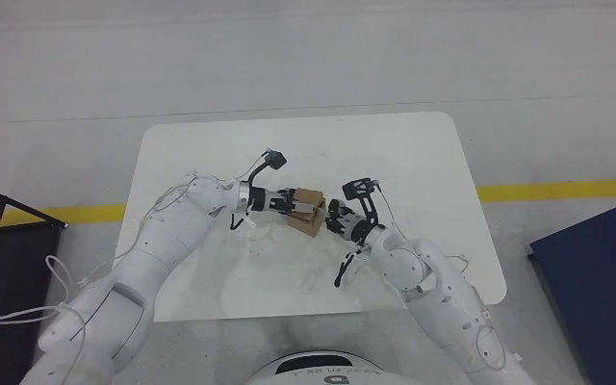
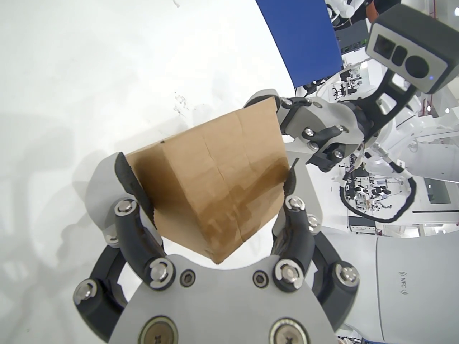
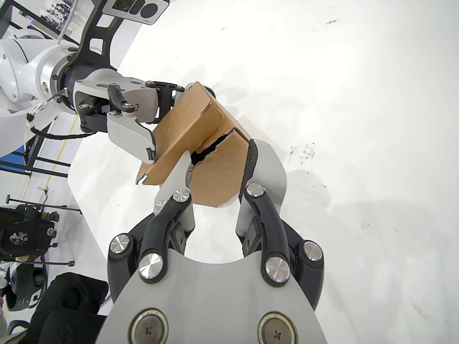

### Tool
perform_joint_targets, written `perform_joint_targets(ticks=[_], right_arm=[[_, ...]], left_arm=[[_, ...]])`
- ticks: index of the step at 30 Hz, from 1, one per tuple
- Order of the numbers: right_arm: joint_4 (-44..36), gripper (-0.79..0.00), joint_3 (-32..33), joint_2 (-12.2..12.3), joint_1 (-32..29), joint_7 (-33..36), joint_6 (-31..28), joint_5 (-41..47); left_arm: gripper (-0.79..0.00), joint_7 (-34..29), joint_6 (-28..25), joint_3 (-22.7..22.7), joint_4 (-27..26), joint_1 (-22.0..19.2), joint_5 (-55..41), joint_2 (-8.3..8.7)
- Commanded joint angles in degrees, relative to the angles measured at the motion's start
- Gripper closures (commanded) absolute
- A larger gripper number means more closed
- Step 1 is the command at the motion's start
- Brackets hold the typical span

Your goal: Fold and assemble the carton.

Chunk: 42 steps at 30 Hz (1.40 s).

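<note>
left gripper has one end of carton between its fingers | right gripper faces it, part open around opposite end

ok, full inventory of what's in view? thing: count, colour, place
carton: 1, brown, mid-table, partly folded, between both grippers
table: 1, white, centre of the top view
floor line: 1, yellow, on the floor, running past both sides of the table
panel: 1, blue, on the floor off the table's right side
frame: 1, black, on the floor off the table's left side
left gripper: 1, grey and black, open around one end of the carton
right gripper: 1, grey and black, part open around the carton's other end
</note>
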Motion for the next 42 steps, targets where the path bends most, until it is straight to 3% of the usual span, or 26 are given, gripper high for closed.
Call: perform_joint_targets(ticks=[1, 16, 22, 33, 42], right_arm=[[0.1, -0.339, -0.1, 0.0, 0.1, 0.0, 0.1, 0.0], [-0.9, -0.339, 0.4, 0.2, -0.7, 0.6, 2.0, -1.3], [-2.5, -0.345, 0.6, 0.4, -1.5, 2.9, 5.5, -5.5], [-6.6, -0.329, 2.7, 0.5, -4.5, -4.1, 6.4, -4.8], [-2.6, -0.339, 0.6, -0.3, 1.3, -0.9, 9.2, -3.8]], left_arm=[[-0.785, -0.1, 0.1, 0.1, 0.0, -0.1, 0.0, -0.08], [-0.785, 0.8, 0.9, 0.7, 1.6, -0.5, 1.5, -0.65], [-0.785, 1.4, 1.6, 0.8, 1.9, -0.6, 2.5, -0.79], [-0.785, 1.4, 1.9, 0.6, 1.7, -0.6, 3.1, -0.84], [-0.785, 1.3, 2.4, 0.2, 1.1, -0.4, 3.6, -0.73]])
